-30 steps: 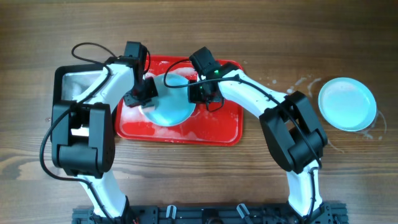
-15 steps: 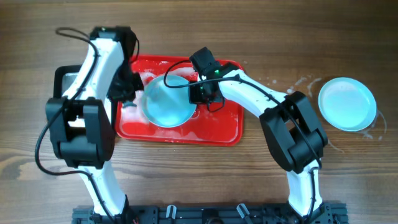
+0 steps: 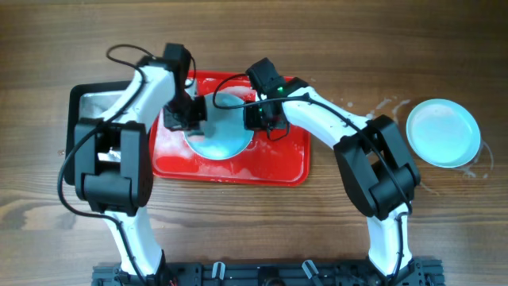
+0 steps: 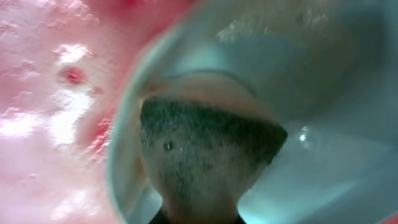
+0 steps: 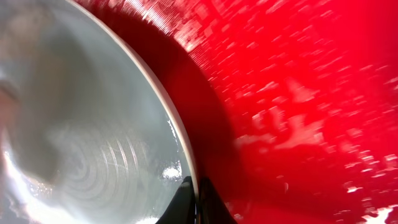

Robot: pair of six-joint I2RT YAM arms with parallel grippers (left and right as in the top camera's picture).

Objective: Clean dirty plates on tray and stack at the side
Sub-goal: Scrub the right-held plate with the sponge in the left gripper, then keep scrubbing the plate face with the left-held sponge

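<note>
A light-cyan plate (image 3: 226,131) is held tilted over the red tray (image 3: 278,163). My right gripper (image 3: 255,119) is shut on the plate's right rim; in the right wrist view the fingers (image 5: 198,199) pinch the rim of the wet plate (image 5: 81,124) above the tray (image 5: 298,93). My left gripper (image 3: 190,115) is at the plate's left side, shut on a speckled beige sponge (image 4: 205,155) that presses into the plate's face (image 4: 323,124). Its fingertips (image 4: 199,219) barely show. The foamy tray (image 4: 50,93) lies beside it.
A clean light-cyan plate (image 3: 443,133) lies on the wet wooden table at the far right. A black-rimmed metal tray (image 3: 95,99) stands to the left of the red tray, partly under my left arm.
My left gripper swung out to the tray's left edge half a second ago and has come back onto the plate's left side. The right gripper and plate have barely moved.
</note>
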